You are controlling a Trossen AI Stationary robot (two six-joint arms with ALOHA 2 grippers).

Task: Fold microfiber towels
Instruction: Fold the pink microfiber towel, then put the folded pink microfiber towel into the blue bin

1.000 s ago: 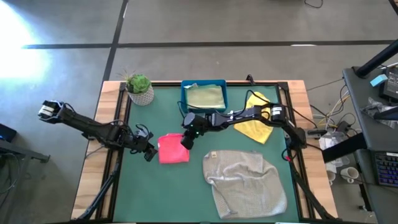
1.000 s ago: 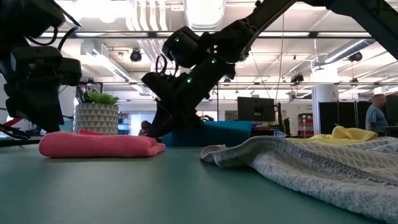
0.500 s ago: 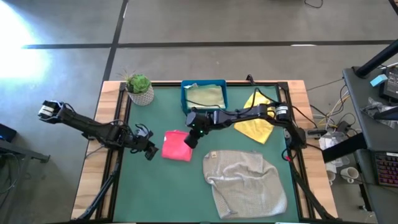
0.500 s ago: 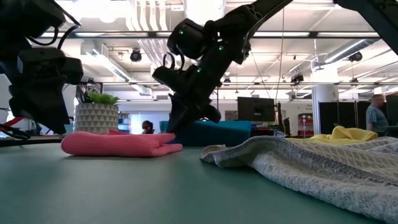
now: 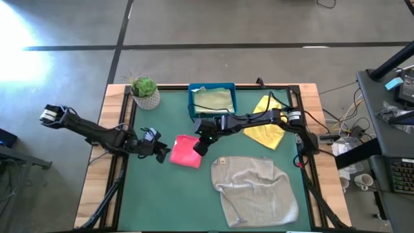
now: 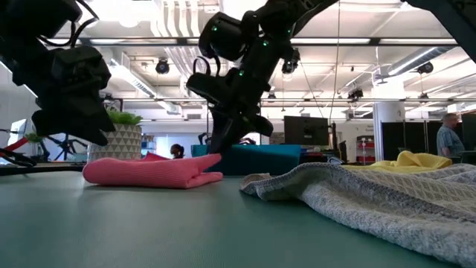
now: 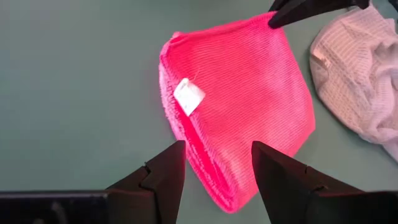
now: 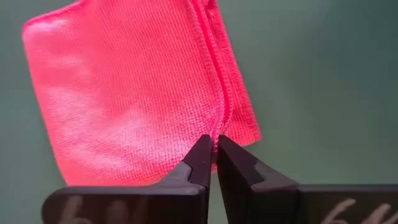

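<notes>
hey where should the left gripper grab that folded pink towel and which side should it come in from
Probably the pink towel edge nearest the open left gripper, coming in low from that side. The towel lies flat and folded, so its stacked edge gives the fingers something to pinch. The right gripper already pinches the opposite corner.

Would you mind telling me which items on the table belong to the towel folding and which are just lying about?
Job:
pink towel, pinched by right gripper
grey towel
yellow towel
green towel in tray
left gripper, open beside pink towel

Lying about:
blue tray
potted plant
</notes>
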